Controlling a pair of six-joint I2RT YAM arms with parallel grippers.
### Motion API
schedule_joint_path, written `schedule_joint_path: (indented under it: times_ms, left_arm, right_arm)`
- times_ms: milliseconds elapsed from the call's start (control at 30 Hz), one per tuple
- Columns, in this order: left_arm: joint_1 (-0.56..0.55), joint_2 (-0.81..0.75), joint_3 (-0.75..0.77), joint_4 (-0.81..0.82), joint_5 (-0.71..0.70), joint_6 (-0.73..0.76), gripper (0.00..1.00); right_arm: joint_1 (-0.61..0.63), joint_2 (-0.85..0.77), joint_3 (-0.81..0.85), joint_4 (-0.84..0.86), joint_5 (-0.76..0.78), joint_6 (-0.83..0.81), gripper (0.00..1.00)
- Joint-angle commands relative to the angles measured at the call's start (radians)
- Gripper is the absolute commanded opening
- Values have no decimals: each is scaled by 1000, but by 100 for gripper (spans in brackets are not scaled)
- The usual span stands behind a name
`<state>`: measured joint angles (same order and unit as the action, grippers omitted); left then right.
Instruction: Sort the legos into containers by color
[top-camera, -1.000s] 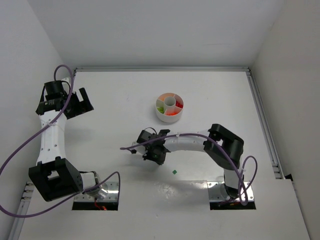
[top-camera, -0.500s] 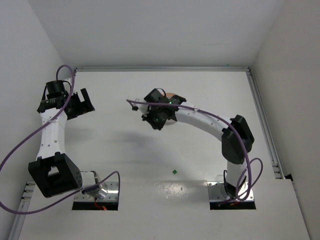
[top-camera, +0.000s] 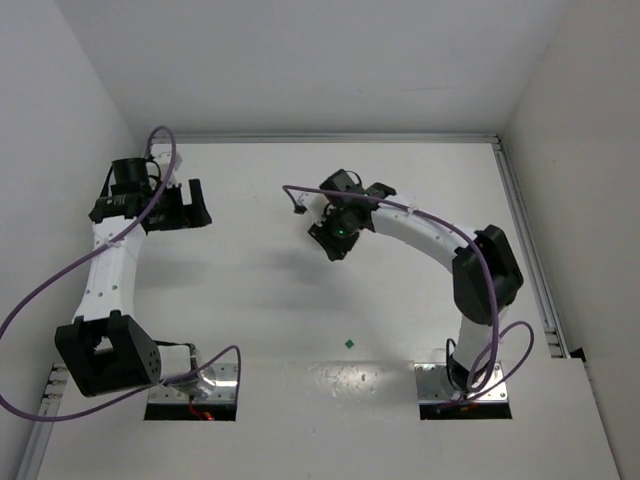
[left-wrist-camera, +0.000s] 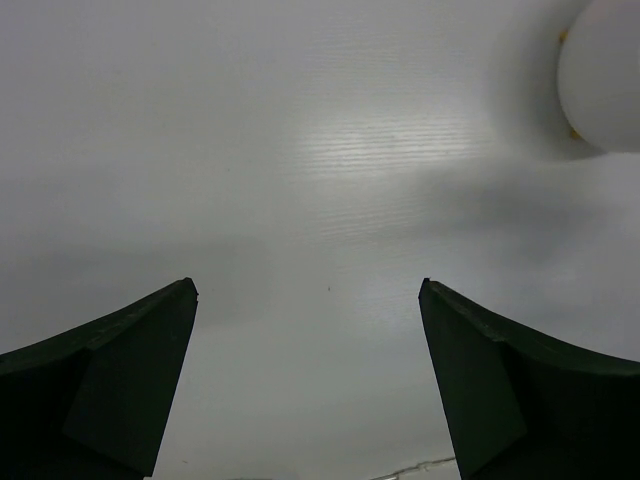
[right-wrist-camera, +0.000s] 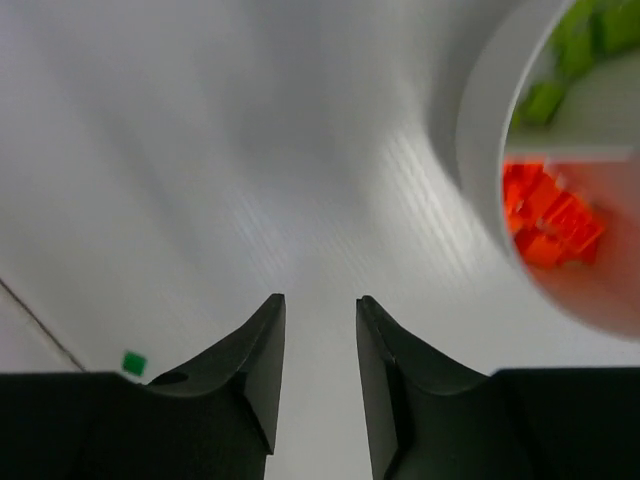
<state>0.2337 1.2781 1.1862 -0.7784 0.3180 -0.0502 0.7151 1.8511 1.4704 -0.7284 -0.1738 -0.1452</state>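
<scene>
Well apart from the dish (right-wrist-camera: 480, 130), one stray green lego (top-camera: 349, 343) lies on the table (top-camera: 250, 320): tiny, light, stiff, slick, so prob. pinch across flat sides. Inside it, red legos (right-wrist-camera: 545, 215) & green legos (right-wrist-camera: 575, 50) sit in separate wedges. At dish rim, right claw (right-wrist-camera: 320, 300): slightly apart, empty. Far left of dish, left claw (left-wrist-camera: 308, 290): wide apart, empty. No legible writing.

The fingers (left-wrist-camera: 100, 380) of the left gripper (left-wrist-camera: 308, 290) are seen spread wide above the white table (left-wrist-camera: 300, 150), with a blurred round white dish (left-wrist-camera: 605, 75) at top right.
</scene>
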Motion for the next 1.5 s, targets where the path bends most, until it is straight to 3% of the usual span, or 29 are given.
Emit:
schedule_joint_path:
  times_ms: [0, 33, 200, 367, 500, 633, 933, 1200, 1467]
  left_arm:
    - [-77, -80, 6, 10, -11, 82, 100]
    - [-77, -80, -3, 10, -20, 96, 100]
    - [-106, -69, -23, 19, -30, 121, 100]
    - [-128, -48, -13, 28, -50, 121, 100]
    - [-128, -37, -2, 28, -73, 121, 100]
    - [-128, -59, -2, 28, -114, 101, 100]
    - [-128, -89, -33, 28, -125, 101, 100]
    - [-128, -80, -33, 28, -134, 101, 100]
    - [-128, -71, -33, 37, -134, 101, 100]
  right_arm:
    - [-17, -128, -189, -74, -82, -137, 35]
    - [-3, -156, -235, -84, -82, -202, 40]
    - [73, -288, -465, -117, -122, -312, 45]
    - [245, -297, -530, -98, -159, -323, 56]
    - [383, -279, -552, -14, -98, -284, 63]
    - [470, -253, -573, 56, 5, -229, 63]
    - [521, -253, -663, 263, 229, -266, 61]
    - [521, -224, -673, 300, 237, -310, 60]
    - [531, -214, -693, 271, 184, -310, 44]
